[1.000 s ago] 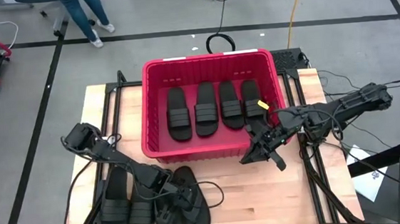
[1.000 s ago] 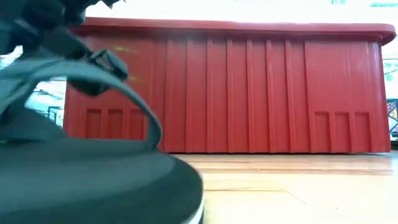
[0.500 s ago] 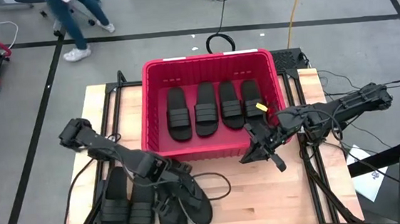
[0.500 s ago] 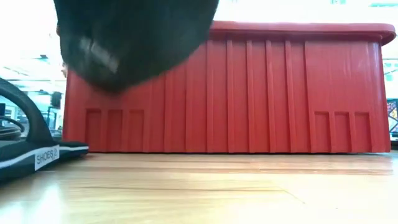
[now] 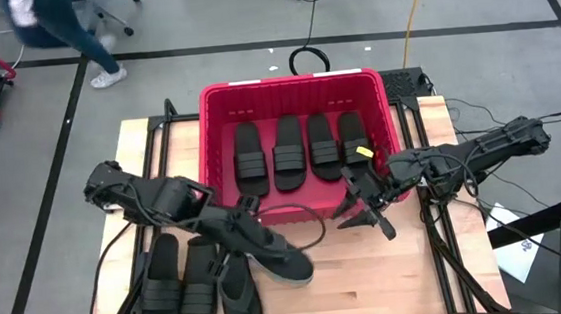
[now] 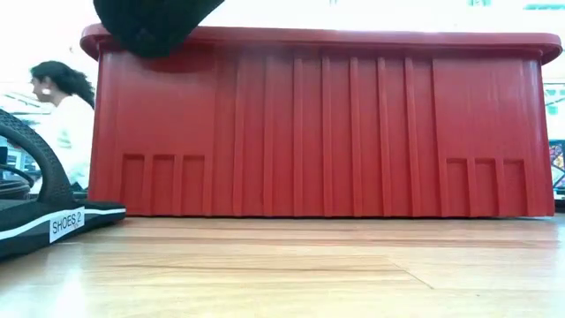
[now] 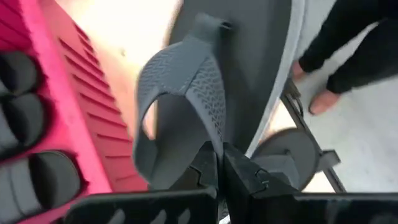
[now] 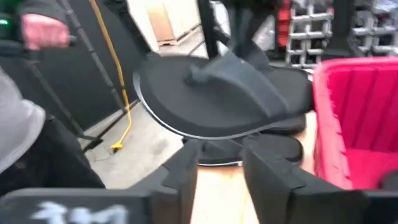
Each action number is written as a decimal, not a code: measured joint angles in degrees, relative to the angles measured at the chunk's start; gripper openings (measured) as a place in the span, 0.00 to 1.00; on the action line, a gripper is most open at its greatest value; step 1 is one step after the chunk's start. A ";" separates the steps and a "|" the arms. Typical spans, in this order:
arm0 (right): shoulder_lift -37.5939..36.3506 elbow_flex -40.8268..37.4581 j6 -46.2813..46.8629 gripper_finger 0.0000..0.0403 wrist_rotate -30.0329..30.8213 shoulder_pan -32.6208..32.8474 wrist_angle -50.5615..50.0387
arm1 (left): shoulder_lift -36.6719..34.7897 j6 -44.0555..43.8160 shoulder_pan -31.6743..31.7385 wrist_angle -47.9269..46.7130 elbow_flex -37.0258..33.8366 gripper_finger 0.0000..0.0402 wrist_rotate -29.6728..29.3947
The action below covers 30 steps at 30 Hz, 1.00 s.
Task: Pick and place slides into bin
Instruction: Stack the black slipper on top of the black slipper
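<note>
The red bin [image 5: 213,142] stands at the table's far middle, with several black slides [image 5: 290,152] lying side by side on its floor. My left gripper [image 5: 228,224] is shut on a black thong flip-flop [image 5: 273,253], held in the air in front of the bin's near wall. That flip-flop also shows in the left wrist view [image 7: 261,56], the right wrist view [image 8: 230,106] and the low view [image 6: 154,22]. My right gripper [image 5: 361,211] stands open by the bin's near right corner, holding nothing. Two wide-strap slides [image 5: 178,283] and another flip-flop [image 5: 238,301] lie on the table at the near left. My left gripper pinches one arm of the flip-flop's thong strap [image 7: 210,134] between its two fingers, well away from the toe post [image 7: 214,26]. The flip-flop is lifted clear of the table and tilted. It reaches from the fingers toward the table's near right.
A person [image 6: 66,124] moves on the floor beyond the table's far left. Cables [image 5: 311,220] trail over the wood near the held flip-flop. The bin's near wall [image 6: 327,124] fills the low view, with the resting flip-flop [image 6: 44,216] at its left. Bare wood [image 5: 370,280] lies at the near right.
My left gripper has taken hold of the flip-flop among the slides at the near left and lifted it clear of the table. It has gone up and toward the bin. The flip-flop's free end has swung toward the table's right. The other slides have stayed put.
</note>
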 joint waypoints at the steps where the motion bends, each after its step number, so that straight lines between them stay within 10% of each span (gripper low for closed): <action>1: 0.04 0.00 0.68 0.34 0.29 -0.26 -0.03 | 0.00 -0.01 0.07 -0.11 0.89 0.00 -0.48; 20: 0.77 0.02 -0.45 0.48 1.88 -7.55 6.68 | 0.04 2.88 -3.16 3.43 3.59 0.00 0.75; 30: 3.74 0.57 -3.64 0.50 1.57 -8.40 10.91 | 0.07 17.45 0.75 -15.12 6.29 0.00 2.46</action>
